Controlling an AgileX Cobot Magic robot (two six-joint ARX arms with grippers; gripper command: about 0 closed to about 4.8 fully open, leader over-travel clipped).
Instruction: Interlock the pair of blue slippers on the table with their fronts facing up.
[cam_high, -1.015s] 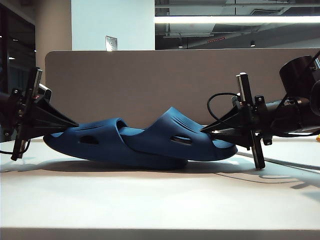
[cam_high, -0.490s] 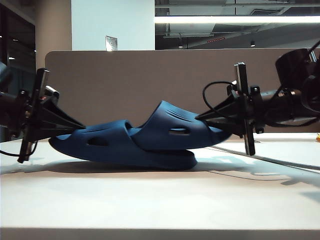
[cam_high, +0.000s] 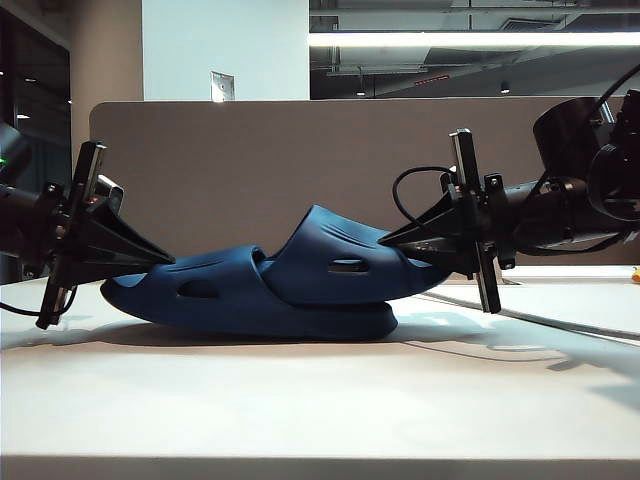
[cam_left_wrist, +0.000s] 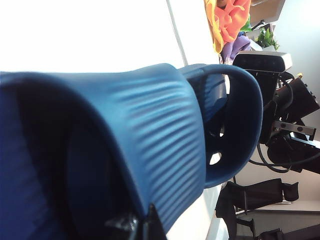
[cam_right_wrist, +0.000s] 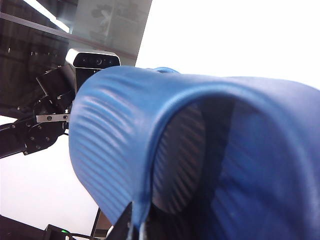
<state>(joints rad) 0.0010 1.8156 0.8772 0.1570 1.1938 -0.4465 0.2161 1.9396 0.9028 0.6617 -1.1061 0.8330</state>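
The pair of blue slippers lies mid-table, heel ends overlapping. The left slipper (cam_high: 215, 295) rests on its sole on the white table (cam_high: 300, 410). My left gripper (cam_high: 165, 262) is shut on the toe-side rim of its strap. The right slipper (cam_high: 325, 250) is tilted, toe end lifted, with its heel pointing into the left slipper's strap. My right gripper (cam_high: 388, 242) is shut on the strap rim at its toe end. In the left wrist view my left gripper (cam_left_wrist: 147, 222) pinches the ribbed navy edge of the left slipper (cam_left_wrist: 150, 130). In the right wrist view my right gripper (cam_right_wrist: 136, 220) clamps the rim of the right slipper (cam_right_wrist: 115, 145).
A brown-grey partition panel (cam_high: 300, 160) stands along the table's back. A black cable (cam_high: 560, 325) trails over the table at the right. Orange and purple plush things (cam_left_wrist: 227, 20) lie beyond the slippers in the left wrist view.
My right gripper moved left and up, sliding the right slipper farther over the left one. My left gripper shifted slightly right with its slipper. Both grips stayed shut.
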